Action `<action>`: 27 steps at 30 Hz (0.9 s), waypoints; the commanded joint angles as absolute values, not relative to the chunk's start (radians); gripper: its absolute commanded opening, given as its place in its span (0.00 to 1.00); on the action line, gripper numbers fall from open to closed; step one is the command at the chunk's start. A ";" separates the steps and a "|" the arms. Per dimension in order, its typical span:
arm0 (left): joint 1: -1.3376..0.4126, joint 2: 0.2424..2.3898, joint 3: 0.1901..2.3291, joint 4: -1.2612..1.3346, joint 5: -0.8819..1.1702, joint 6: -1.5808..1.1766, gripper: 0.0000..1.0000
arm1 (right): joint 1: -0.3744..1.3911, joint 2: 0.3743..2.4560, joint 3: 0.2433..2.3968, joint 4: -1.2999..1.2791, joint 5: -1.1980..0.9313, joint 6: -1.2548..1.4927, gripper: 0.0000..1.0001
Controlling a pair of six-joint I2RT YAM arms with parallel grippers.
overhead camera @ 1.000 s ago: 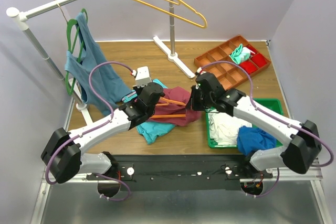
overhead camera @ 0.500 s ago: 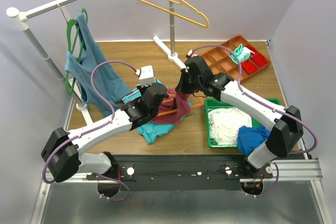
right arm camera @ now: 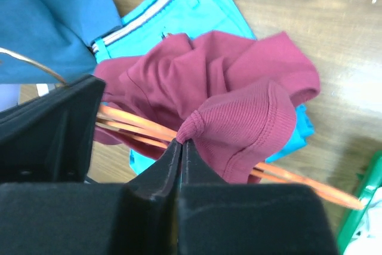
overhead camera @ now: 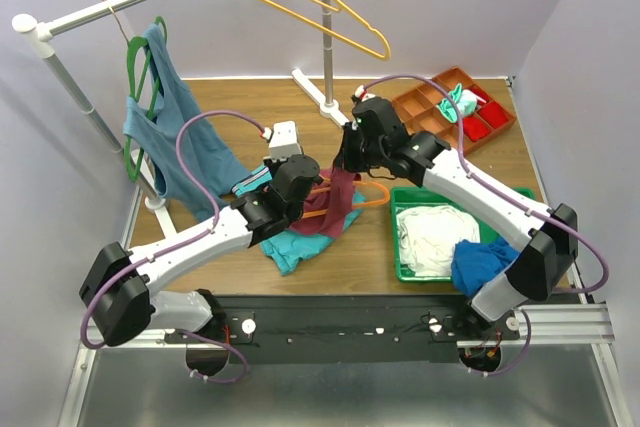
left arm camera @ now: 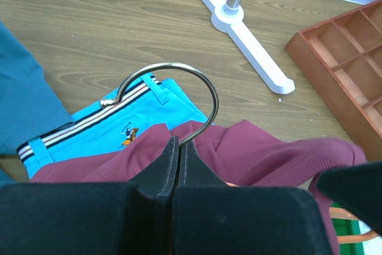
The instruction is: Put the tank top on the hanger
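The maroon tank top [overhead camera: 338,203] lies bunched over the orange hanger [overhead camera: 373,191] at the table's middle. My left gripper [left arm camera: 178,143] is shut on the hanger's metal hook [left arm camera: 168,65], which curls up out of the fingertips. Pinched in my shut right gripper [right arm camera: 180,143] is a ribbed strap of the tank top [right arm camera: 245,108], held up above the hanger's orange bars [right arm camera: 137,125]. From above, the right gripper [overhead camera: 346,163] hangs just beyond the left gripper [overhead camera: 318,184], with the strap stretched between it and the heap.
A turquoise folded garment [overhead camera: 288,247] lies under the tank top. A blue-grey top [overhead camera: 165,117] hangs on a green hanger at left; a yellow hanger [overhead camera: 310,2] hangs on the rail. The rack foot [overhead camera: 325,105], a compartment tray [overhead camera: 432,127] and a green bin [overhead camera: 518,197] stand right.
The right gripper has moved up and away from the near edge, pulling the strap up off the heap. The left gripper with the hook has shifted slightly right.
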State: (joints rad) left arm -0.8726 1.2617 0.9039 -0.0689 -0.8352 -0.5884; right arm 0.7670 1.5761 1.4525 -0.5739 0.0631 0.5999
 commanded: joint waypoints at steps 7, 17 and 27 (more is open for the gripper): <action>-0.876 1.170 1.001 -0.066 -0.801 -0.516 0.00 | 0.776 1.424 1.454 -0.569 0.017 0.451 0.67; -0.877 1.158 1.238 -0.201 -0.692 -0.376 0.00 | 0.776 1.192 1.388 -0.405 -0.048 0.270 0.68; -0.877 1.314 1.764 -0.439 -0.557 -0.163 0.00 | 0.776 1.181 1.618 -0.417 -0.123 0.155 0.66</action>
